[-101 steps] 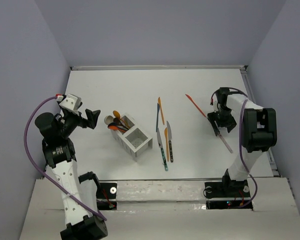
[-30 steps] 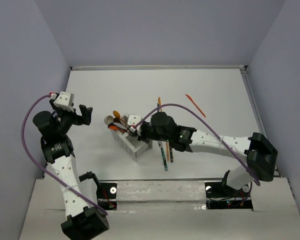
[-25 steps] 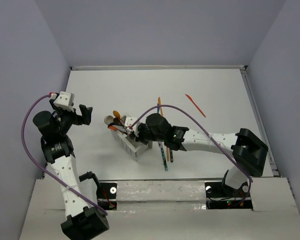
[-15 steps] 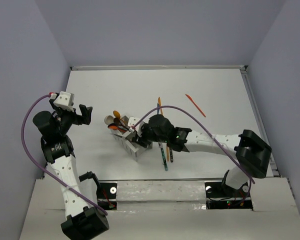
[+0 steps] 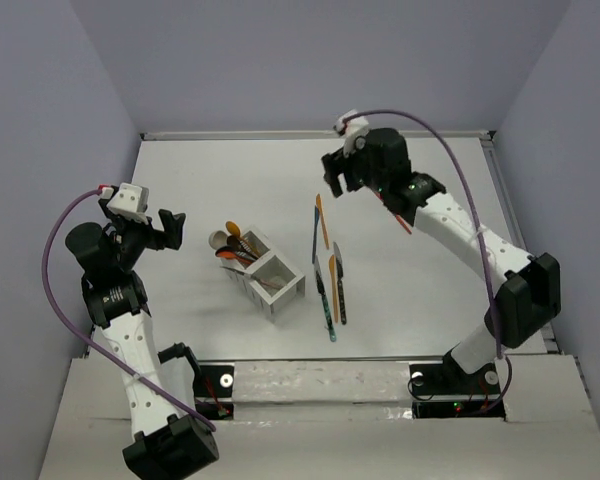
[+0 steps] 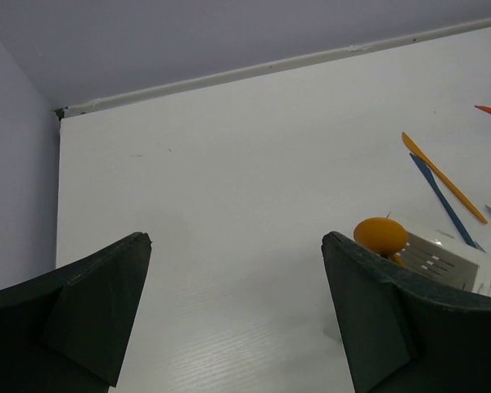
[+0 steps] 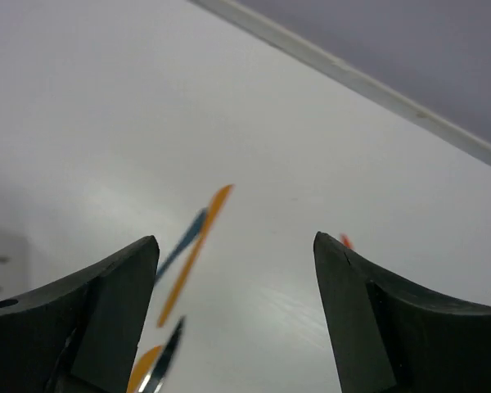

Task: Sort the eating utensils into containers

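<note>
The white two-compartment container (image 5: 289, 289) stands left of centre. Its far compartment holds several spoons (image 5: 236, 245): orange, beige, dark and red. I cannot tell what lies in the near compartment. Several knives lie to its right: an orange one (image 5: 322, 220), a blue one (image 5: 315, 236), a grey teal-handled one (image 5: 326, 303), another orange one (image 5: 333, 288) and a dark one (image 5: 339, 292). A red knife (image 5: 408, 225) shows partly under my right arm. My right gripper (image 5: 338, 183) is open and empty, above the table beyond the knives (image 7: 191, 258). My left gripper (image 5: 168, 228) is open and empty, left of the container (image 6: 446, 255).
White table with a raised rim along the far edge (image 5: 310, 133) and grey walls on both sides. The orange spoon bowl (image 6: 380, 235) sticks up by my left gripper's right finger. My right arm's purple cable (image 5: 460, 175) arcs over the right part of the table.
My right gripper has left the container and swung up and away to the far middle of the table, open and empty. My left arm has not moved.
</note>
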`<state>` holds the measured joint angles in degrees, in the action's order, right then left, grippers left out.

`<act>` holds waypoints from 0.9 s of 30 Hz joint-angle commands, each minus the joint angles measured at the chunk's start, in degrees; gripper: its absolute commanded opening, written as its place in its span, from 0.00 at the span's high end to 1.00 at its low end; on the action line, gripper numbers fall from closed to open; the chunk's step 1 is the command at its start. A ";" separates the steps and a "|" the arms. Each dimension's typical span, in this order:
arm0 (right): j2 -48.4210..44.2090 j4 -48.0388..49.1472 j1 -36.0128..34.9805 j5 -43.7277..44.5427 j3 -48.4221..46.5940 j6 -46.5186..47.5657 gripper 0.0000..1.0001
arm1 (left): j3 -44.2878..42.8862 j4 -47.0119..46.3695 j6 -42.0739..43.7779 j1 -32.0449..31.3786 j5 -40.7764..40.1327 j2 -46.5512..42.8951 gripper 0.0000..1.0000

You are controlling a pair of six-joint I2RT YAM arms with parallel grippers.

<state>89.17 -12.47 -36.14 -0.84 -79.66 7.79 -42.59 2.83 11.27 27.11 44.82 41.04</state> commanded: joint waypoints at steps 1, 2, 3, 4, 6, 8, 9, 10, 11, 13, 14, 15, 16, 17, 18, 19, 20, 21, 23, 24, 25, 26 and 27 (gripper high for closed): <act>9.96 -18.43 16.22 7.45 -10.67 -5.07 0.00 | 0.58 -2.13 -0.46 0.22 1.41 -1.22 0.02; 11.72 -20.03 18.36 5.95 -11.74 -5.24 0.00 | 0.66 -2.21 -0.54 0.22 1.33 -1.22 0.02; 13.65 -21.44 19.95 5.50 -12.71 -4.63 0.00 | 0.58 -2.22 -0.54 0.22 1.41 -1.13 0.02; 16.71 -23.28 21.71 5.41 -13.41 -3.58 0.00 | 0.58 -2.22 -0.54 0.22 1.50 -1.13 0.02; 19.71 -24.09 22.42 4.98 -13.68 0.53 0.02 | 0.58 -2.22 -0.55 0.31 1.59 -1.05 0.02; 21.65 -25.40 23.21 3.75 -14.64 2.92 0.02 | 0.58 -2.22 -0.55 0.22 1.68 -0.96 0.02; 22.62 -25.93 23.22 2.96 -15.00 3.28 0.03 | 0.58 -2.30 -0.54 0.22 1.59 -0.96 0.02; 24.46 -26.90 24.00 1.99 -15.35 3.63 0.04 | 0.58 -2.30 -0.54 0.31 1.68 -0.87 0.02; 25.35 -27.17 24.88 1.38 -15.53 3.81 0.06 | 0.58 -2.30 -0.54 0.31 1.68 -0.78 0.02; 27.89 -28.04 25.50 -2.40 -16.40 3.99 0.11 | 0.49 -2.22 -0.54 0.31 1.68 -0.69 0.02; 27.90 -28.22 25.51 -2.93 -16.67 3.99 0.11 | 0.49 -2.30 -0.54 0.31 1.59 -0.69 0.02; 29.47 -28.40 25.51 -3.02 -17.11 3.99 0.14 | 0.49 -2.22 -0.54 0.22 1.68 -0.69 0.02; 30.27 -28.31 25.51 -3.11 -17.28 4.16 0.16 | 0.49 -2.22 -0.54 0.22 1.59 -0.69 0.02; 31.84 -28.40 25.51 -3.11 -17.37 4.42 0.18 | 0.49 -2.22 -0.63 0.31 1.59 -0.69 0.02; 32.82 -28.40 25.51 -2.59 -17.63 4.51 0.21 | 0.49 -2.30 -0.63 0.31 1.59 -0.69 0.02; 33.70 -28.49 25.51 -1.80 -18.07 4.60 0.25 | 0.49 -2.22 -0.63 0.31 1.59 -0.69 0.02; 34.58 -28.57 25.51 -0.75 -18.34 4.77 0.25 | 0.49 -2.22 -0.63 0.31 1.59 -0.78 0.02; 36.32 -28.66 25.51 2.65 -18.51 4.86 0.30 | 0.49 -2.22 -0.55 0.31 1.68 -0.78 0.02; 37.74 -30.06 25.51 4.35 -19.22 4.78 0.41 | 0.49 -2.22 -0.55 0.31 1.68 -0.70 0.02; 38.36 -29.98 25.51 4.53 -19.05 4.95 0.51 | 0.49 -2.22 -0.54 0.31 1.68 -0.69 0.02; 38.62 -29.98 25.51 4.45 -18.78 5.13 0.54 | 0.49 -2.22 -0.54 0.22 1.76 -0.69 0.02; 38.71 -29.98 25.51 4.45 -18.08 5.21 0.60 | 0.49 -2.30 -0.54 0.31 1.76 -0.69 0.02; 38.89 -29.98 25.51 4.53 -17.73 5.13 0.65 | 0.40 -2.22 -0.54 0.31 1.76 -0.69 0.02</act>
<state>125.19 -40.21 -10.90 0.64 -98.19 11.81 -42.54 2.81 11.27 27.11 45.25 40.64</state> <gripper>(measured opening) 0.432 0.975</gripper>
